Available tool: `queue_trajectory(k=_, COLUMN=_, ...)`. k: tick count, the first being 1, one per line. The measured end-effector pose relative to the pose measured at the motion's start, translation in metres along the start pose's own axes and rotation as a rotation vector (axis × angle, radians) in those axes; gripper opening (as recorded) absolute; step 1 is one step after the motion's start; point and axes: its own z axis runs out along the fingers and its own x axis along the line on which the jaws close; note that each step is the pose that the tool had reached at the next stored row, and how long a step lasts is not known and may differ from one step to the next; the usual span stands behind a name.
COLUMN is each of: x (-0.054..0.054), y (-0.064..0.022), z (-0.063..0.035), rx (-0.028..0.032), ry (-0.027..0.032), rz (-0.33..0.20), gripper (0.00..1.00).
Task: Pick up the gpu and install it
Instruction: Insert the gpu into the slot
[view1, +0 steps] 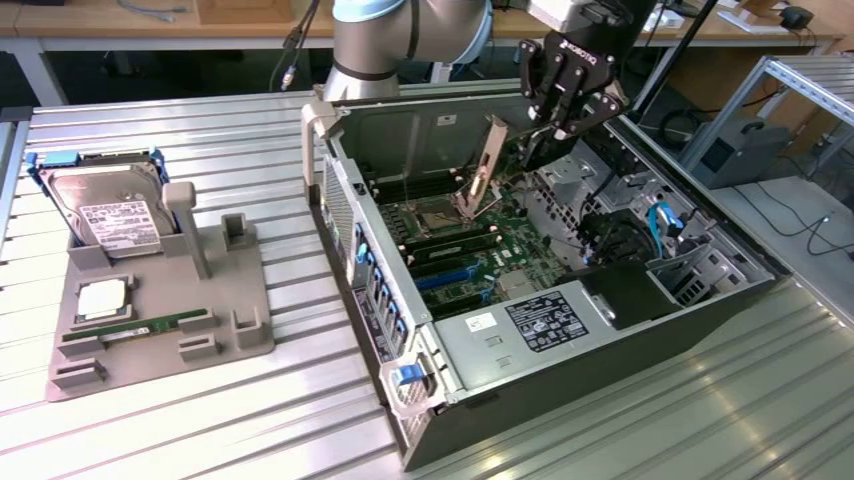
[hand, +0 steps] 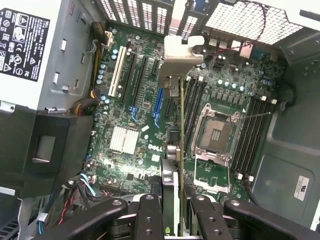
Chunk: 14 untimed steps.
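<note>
The gpu (view1: 482, 165) hangs edge-down inside the open computer case (view1: 400, 385), a thin brownish card just above the motherboard (view1: 461, 245). My gripper (view1: 554, 135) is shut on its upper end. In the wrist view the gpu (hand: 176, 150) appears edge-on, running from its silver bracket (hand: 182, 50) near the case's rear grille to my gripper (hand: 175, 220), with one black finger (hand: 149, 215) on each side. The card hovers between the blue slot (hand: 159, 102) and the processor socket (hand: 215, 132), touching nothing that I can see.
On the exterior view's left a grey holder (view1: 214, 345) carries a silver hard drive (view1: 114, 215), a processor chip (view1: 103, 298) and a green memory stick (view1: 154, 325). Inside the case sit the power supply (view1: 554, 320), drive cages (view1: 627, 200) and loose cables (hand: 82, 192).
</note>
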Motion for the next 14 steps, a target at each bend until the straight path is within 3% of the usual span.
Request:
queue_trajectory(k=5, x=0.0, y=0.0, z=0.0012, rx=0.0016, ry=-0.0005, rz=0.087, gripper=0.27)
queue_trajectory(k=7, x=0.0001, y=0.0, z=0.0028, rx=0.0036, ry=-0.001, rz=0.188, gripper=0.27)
queue_trajectory(k=9, x=0.0001, y=0.0, z=0.0037, rx=0.0046, ry=-0.0013, rz=0.243, gripper=0.27)
queue_trajectory(k=14, x=-0.0015, y=0.0058, z=0.0048, rx=0.0054, ry=-0.0017, rz=0.275, gripper=0.27)
